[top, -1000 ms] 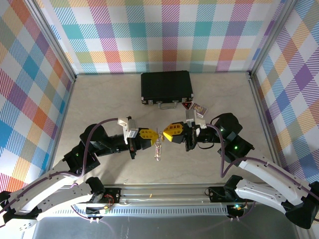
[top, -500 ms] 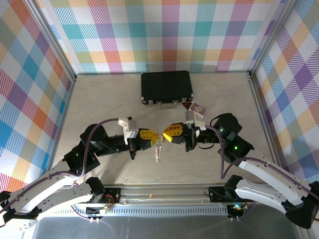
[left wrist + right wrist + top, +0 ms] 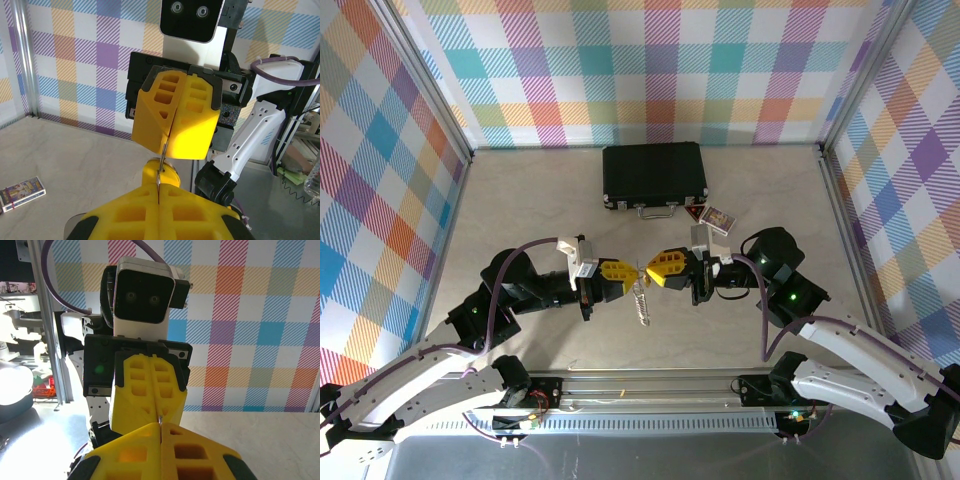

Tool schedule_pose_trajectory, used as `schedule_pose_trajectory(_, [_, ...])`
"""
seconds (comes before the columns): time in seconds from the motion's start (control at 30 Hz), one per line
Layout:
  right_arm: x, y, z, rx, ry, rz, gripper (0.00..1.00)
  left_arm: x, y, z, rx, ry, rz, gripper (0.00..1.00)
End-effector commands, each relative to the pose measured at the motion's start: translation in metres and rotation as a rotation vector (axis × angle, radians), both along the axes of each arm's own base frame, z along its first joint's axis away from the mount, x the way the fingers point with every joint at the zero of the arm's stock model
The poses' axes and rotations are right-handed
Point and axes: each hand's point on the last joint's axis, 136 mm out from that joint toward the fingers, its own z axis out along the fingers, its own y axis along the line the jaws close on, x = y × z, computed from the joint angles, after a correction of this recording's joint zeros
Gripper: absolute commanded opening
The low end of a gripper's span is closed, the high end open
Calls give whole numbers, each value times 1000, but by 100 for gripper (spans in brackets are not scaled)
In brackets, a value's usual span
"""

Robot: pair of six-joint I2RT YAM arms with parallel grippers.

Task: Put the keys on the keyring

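My left gripper (image 3: 631,272) and right gripper (image 3: 649,270) meet tip to tip above the middle of the table, both shut. In the left wrist view a thin silver strand of the keyring (image 3: 161,159) runs from the seam of my left gripper (image 3: 159,192) up into the seam of the right gripper (image 3: 168,149). The yellow head of one of the keys (image 3: 172,176) lies against that strand just past my left fingertips; whether it is threaded on I cannot tell. The rest of the keyring (image 3: 640,303) dangles below the tips as a floppy chain. In the right wrist view a metal sliver shows between the right gripper (image 3: 161,426) and the left gripper (image 3: 159,412).
A black case (image 3: 654,177) stands closed at the back centre. A small card box (image 3: 718,218) and a red triangular piece (image 3: 695,212) lie just in front of its right end. Plaid walls enclose the table on three sides; a metal rail (image 3: 650,385) runs along the near edge.
Both grippers stay shut and almost still. The dangling chain has swung slightly, its lower end now tilted to the right.
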Motion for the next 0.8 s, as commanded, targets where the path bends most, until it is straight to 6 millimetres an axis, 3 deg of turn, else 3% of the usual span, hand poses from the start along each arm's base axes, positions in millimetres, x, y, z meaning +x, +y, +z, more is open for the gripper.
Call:
schedule_pose_trajectory(0.0, [-5, 4, -16, -49, 7, 33, 0, -13, 5, 30, -79, -53, -39, 0])
schedule_pose_trajectory(0.23, [-5, 4, -19, -55, 9, 31, 0, -14, 6, 31, -81, -53, -41, 0])
schedule_pose_trajectory(0.77, [-17, 0, -4, -27, -3, 87, 0, -15, 6, 32, -82, -49, -48, 0])
